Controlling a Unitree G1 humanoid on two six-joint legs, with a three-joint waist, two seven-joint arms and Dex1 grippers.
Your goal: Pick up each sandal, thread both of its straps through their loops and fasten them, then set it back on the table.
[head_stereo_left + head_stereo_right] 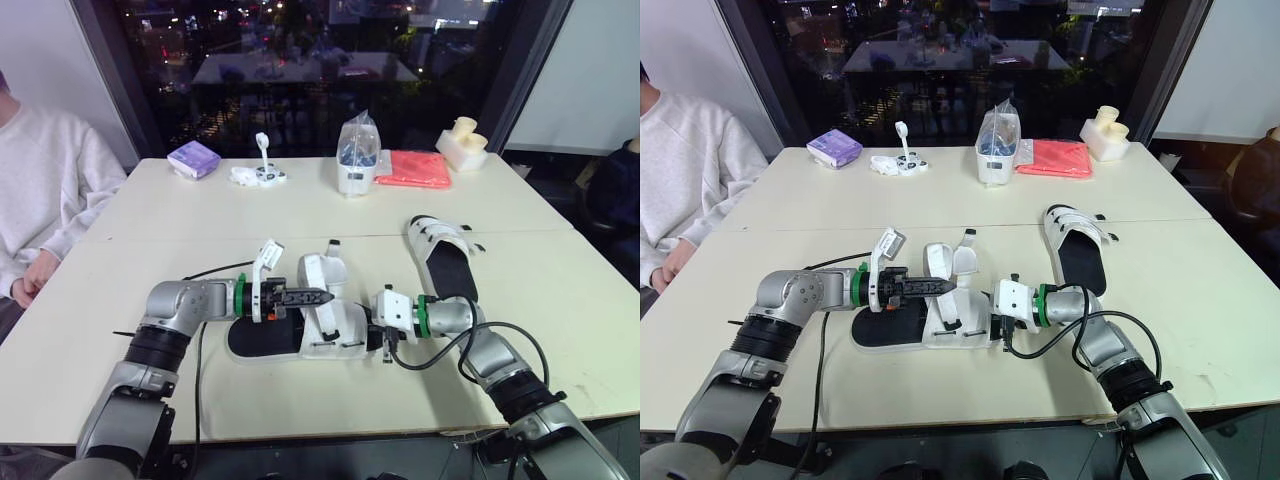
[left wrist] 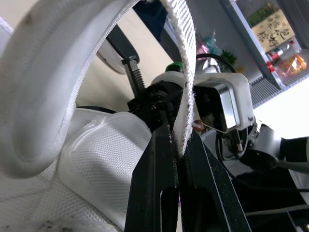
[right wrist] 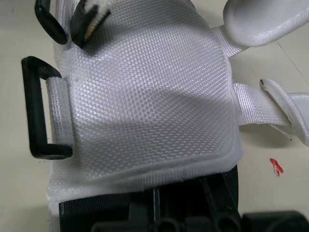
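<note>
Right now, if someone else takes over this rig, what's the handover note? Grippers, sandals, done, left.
Left gripper: shut on a white strap of the near sandal, strap pulled up over it.
Right gripper: against that sandal's end; grip unreadable.
Near sandal lies on the table between the arms; its black loop has no strap through it.
Far sandal lies on the table beyond the right arm, straps across it; fastening unconfirmed.
Done: one strap gripped. Left: thread and fasten both straps, then check the far sandal.
</note>
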